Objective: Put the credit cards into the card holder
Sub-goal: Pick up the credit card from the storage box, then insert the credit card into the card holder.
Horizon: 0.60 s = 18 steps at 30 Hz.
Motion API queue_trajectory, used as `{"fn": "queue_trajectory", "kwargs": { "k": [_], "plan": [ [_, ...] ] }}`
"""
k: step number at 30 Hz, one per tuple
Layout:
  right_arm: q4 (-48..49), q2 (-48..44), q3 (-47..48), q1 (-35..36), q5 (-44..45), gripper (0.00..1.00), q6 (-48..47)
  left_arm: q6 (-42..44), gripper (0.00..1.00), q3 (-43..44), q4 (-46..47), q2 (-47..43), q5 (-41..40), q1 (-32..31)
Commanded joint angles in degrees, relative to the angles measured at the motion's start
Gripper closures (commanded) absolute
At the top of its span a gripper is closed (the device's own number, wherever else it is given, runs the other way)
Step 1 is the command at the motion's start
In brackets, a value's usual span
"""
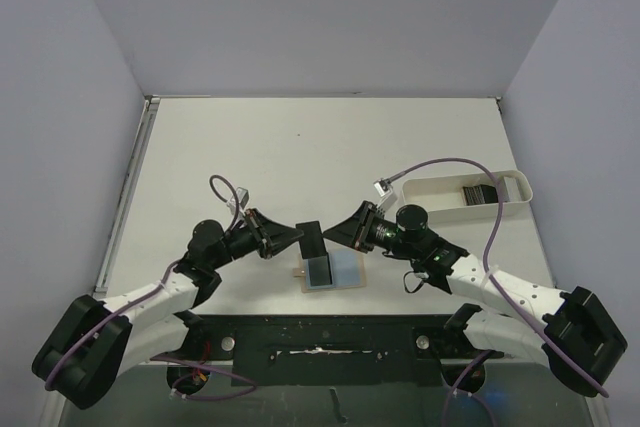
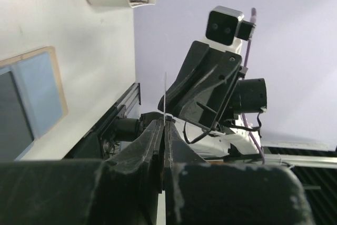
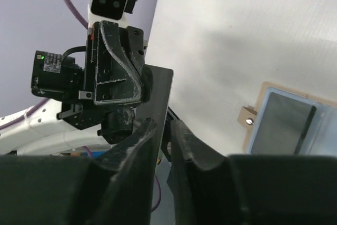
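lab, plain partition walls, white table

A white table is enclosed by plain, pale lavender walls: a back wall at 12 o'clock, a side wall at 9 o'clock and another at 3 o'clock. A metal rail is set along the table's 9 o'clock edge. A black plate is fixed at 6 o'clock. The scene is evenly, softly lit.

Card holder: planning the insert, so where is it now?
Top view: the card holder lies open, near centre, between the left arm and right arm, below the held credit card.
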Motion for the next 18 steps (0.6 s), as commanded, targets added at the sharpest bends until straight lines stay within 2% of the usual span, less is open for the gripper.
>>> {"fn": "queue_trajectory", "kwargs": {
  "k": [1,5,8,14,18],
  "plan": [
    [-4.3,-0.6,1.1,-0.2,2.4,0.78,-2.8,6.0,1.00,4.1,-13.6,-3.1,-2.1,-0.1],
    [-14.4,-2.3,3.5,-1.2,5.3,0.64,-7.7,15.7,1.00,11.3,-37.1,-7.7,-10.7,-0.8],
    [-21.6,-3.5,5.1,-2.1,8.3,0.57,-11.8,19.6,1.00,15.9,-47.8,-9.5,-16.2,-1.0],
    [-35.2,-2.9,8.0,-3.5,16.7,0.54,-18.5,23.5,1.00,20.9,-57.3,-6.7,-21.2,-2.5],
    [-38.0,-0.3,9.1,-3.8,18.4,0.54,-21.4,25.1,1.00,25.3,-62.4,-2.2,-26.8,-6.0]
  ]
}}
